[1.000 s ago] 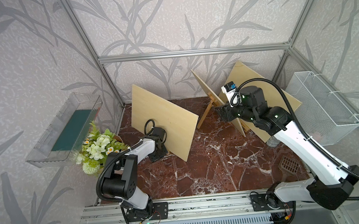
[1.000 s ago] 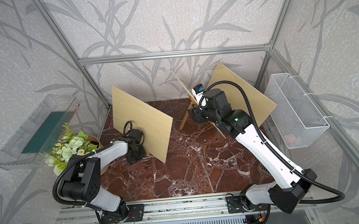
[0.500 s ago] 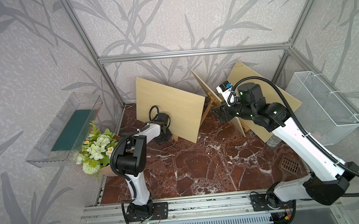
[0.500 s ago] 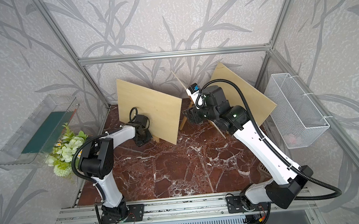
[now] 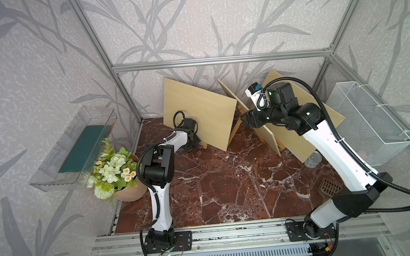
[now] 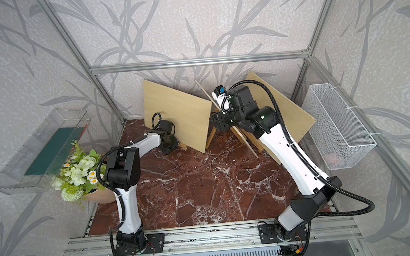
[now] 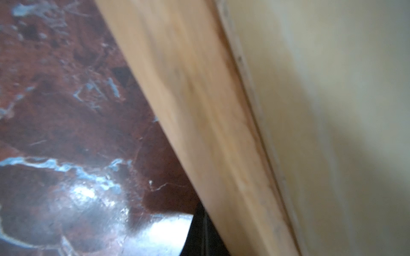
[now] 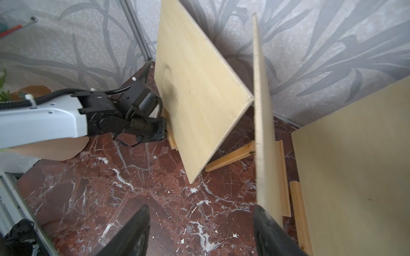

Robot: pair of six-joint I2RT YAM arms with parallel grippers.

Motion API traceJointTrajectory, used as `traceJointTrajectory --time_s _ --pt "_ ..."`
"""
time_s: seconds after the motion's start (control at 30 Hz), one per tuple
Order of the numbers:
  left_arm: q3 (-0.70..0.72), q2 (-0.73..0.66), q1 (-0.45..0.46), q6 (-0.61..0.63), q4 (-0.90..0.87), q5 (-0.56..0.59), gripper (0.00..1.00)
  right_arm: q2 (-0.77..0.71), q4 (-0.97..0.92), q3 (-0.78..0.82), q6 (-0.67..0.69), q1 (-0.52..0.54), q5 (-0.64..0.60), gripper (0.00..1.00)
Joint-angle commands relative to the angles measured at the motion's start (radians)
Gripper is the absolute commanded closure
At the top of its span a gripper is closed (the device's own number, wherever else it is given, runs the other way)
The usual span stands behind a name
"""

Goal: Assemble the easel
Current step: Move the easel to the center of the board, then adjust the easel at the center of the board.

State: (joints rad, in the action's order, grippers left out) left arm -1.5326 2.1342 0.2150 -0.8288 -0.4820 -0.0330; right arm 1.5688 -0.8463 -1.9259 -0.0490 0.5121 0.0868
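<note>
In both top views, the left tool (image 5: 192, 144), shut on the base of the left panel (image 5: 203, 113), has carried it back to 11 o'clock on the bench (image 5: 228, 186), beside the middle panel (image 5: 270, 141).
Left wrist view: panel, ledge and bench top show.
Right wrist view: the right tool (image 8: 200, 208) stands wide open and empty; joining likely follows.

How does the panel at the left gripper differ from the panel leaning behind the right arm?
The left panel stands nearly upright, with the left gripper shut on its foot; the right panel leans back toward the wall with no gripper on it. The left panel's face is nearly all visible; the right arm hides much of the right panel. Both are pale plywood rectangles.
</note>
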Motion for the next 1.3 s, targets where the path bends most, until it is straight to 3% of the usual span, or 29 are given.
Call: traceJointTrajectory --time_s 0.0,0.17,0.37,0.8,0.97,1.27 --pt "0.015 -0.024 0.010 -0.014 -0.017 -0.010 1.00 0.006 -0.034 -0.073 -0.031 -0.060 -0.025 0.28" --pt "0.136 -0.160 0.003 -0.009 -0.011 -0.002 1.00 0.041 -0.044 -0.071 -0.116 -0.200 0.037 0.28" --pt "0.324 -0.407 -0.031 0.003 -0.024 0.007 1.00 0.097 0.085 0.138 -0.187 -0.320 0.119 0.32" --pt "0.484 -0.773 -0.091 0.063 -0.136 0.106 1.00 0.412 0.115 0.134 -0.102 -0.327 0.148 0.36" --pt "0.484 -0.820 -0.113 0.082 -0.169 0.125 1.00 0.487 0.137 0.157 -0.125 -0.324 0.179 0.38" --pt "0.481 -0.828 -0.142 0.092 -0.179 0.127 1.00 0.490 0.213 0.249 -0.168 -0.283 0.222 0.38"
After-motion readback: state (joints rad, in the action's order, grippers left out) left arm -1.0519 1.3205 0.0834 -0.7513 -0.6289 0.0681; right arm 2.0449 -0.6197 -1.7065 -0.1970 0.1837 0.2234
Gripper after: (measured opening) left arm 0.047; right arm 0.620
